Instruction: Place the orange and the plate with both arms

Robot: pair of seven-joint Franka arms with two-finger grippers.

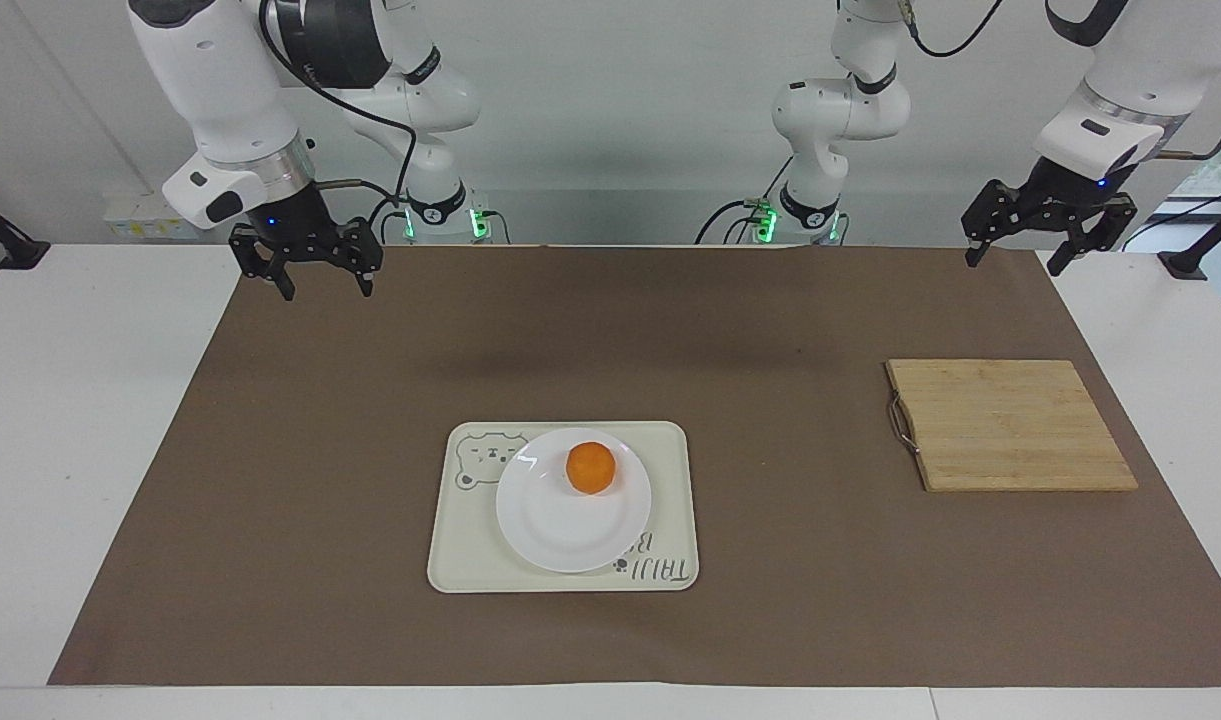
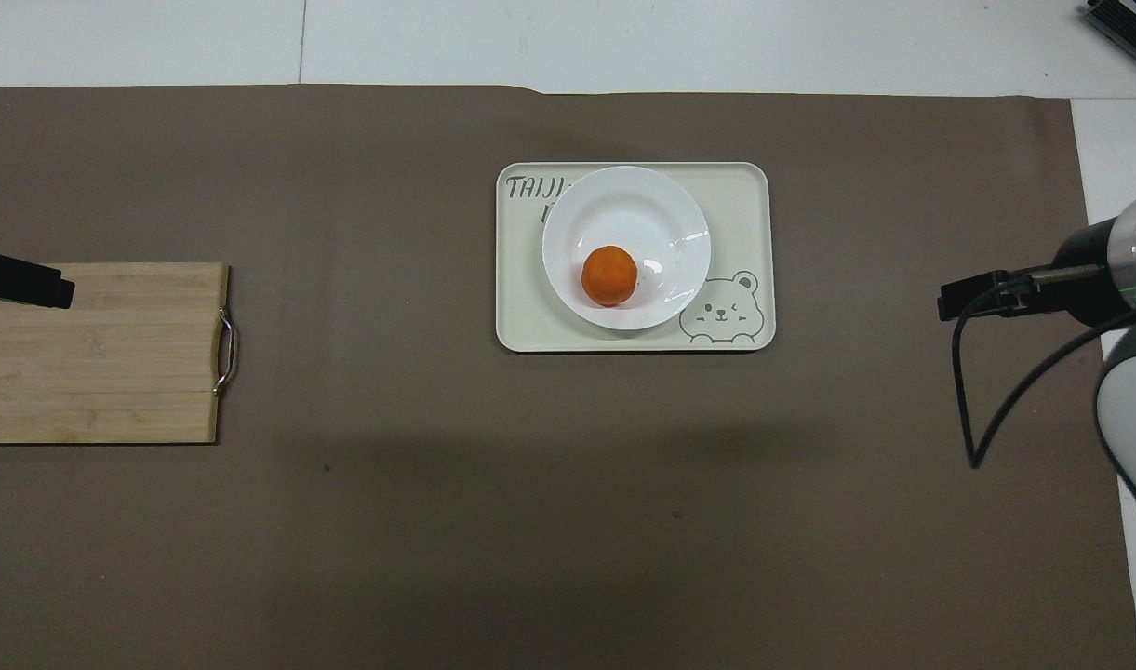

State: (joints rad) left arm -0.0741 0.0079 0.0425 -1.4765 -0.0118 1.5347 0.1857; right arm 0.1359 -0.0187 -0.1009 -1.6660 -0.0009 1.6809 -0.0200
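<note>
Bright orange fruit, glossy plain white plate, cream tray with grey bear drawing and grey lettering, pale striped bamboo cutting board, flat brown mat, white table, black grippers on white arms

Two white jointed arms, black cables looped alongside, silver wrist rings, black two-finger grippers, green lights at bases
</note>
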